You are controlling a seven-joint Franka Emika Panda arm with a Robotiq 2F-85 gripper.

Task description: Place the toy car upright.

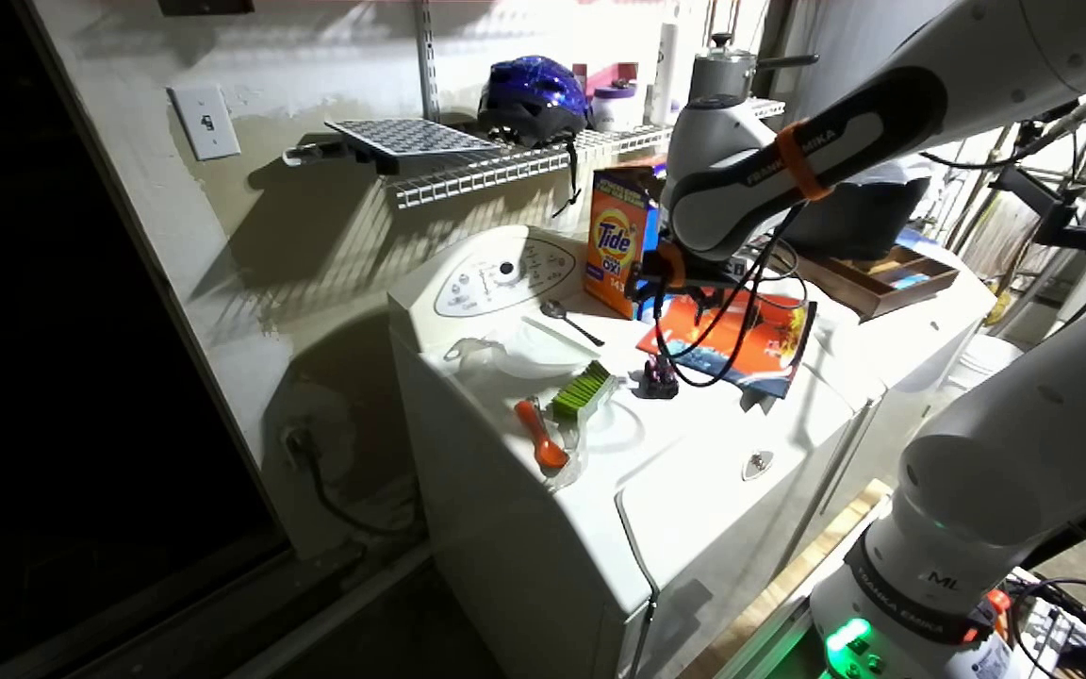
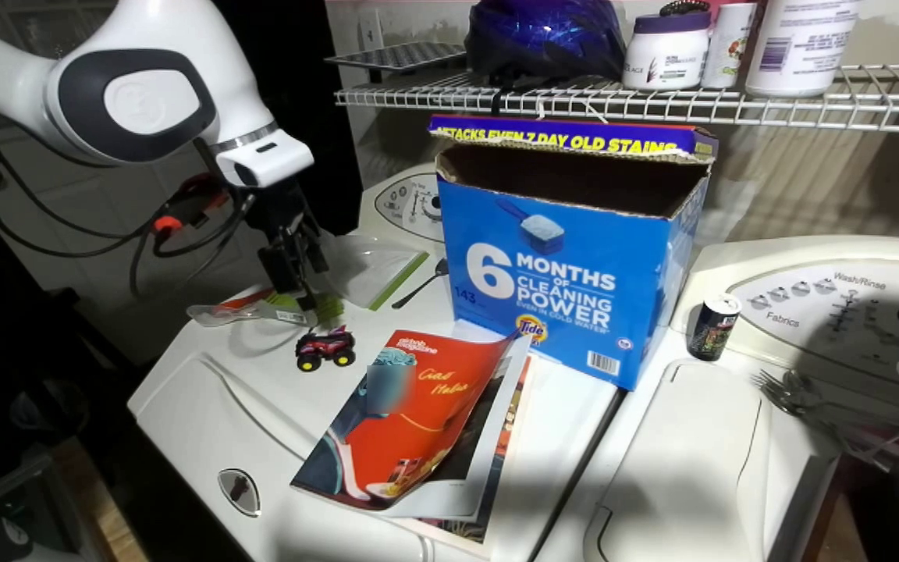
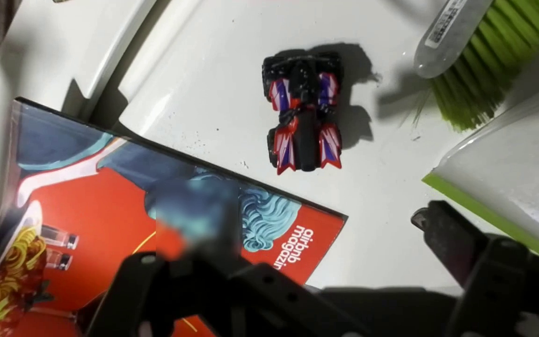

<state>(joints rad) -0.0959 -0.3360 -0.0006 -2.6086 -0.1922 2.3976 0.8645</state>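
The toy car (image 2: pixel 326 349) is a small black, red and purple vehicle with yellow wheel hubs. It stands on its wheels on the white machine top (image 2: pixel 262 406), beside the magazine. It also shows in an exterior view (image 1: pixel 661 379). In the wrist view the toy car (image 3: pixel 303 112) is seen from above, near the top middle, beyond the fingertips. My gripper (image 3: pixel 314 222) is open, with nothing between its fingers; one fingertip is blurred. In an exterior view the gripper (image 2: pixel 301 273) hangs above the machine top near the toy car, apart from it.
An orange magazine (image 2: pixel 426 398) lies beside the toy car. A green-bristled brush (image 3: pixel 494 70), orange scoop (image 1: pixel 543 438), clear bag (image 2: pixel 375 265) and dark spoon (image 2: pixel 422 282) lie around. A tall Tide box (image 2: pixel 551 265) and a can (image 2: pixel 713 328) stand behind, below a wire shelf (image 2: pixel 652 101).
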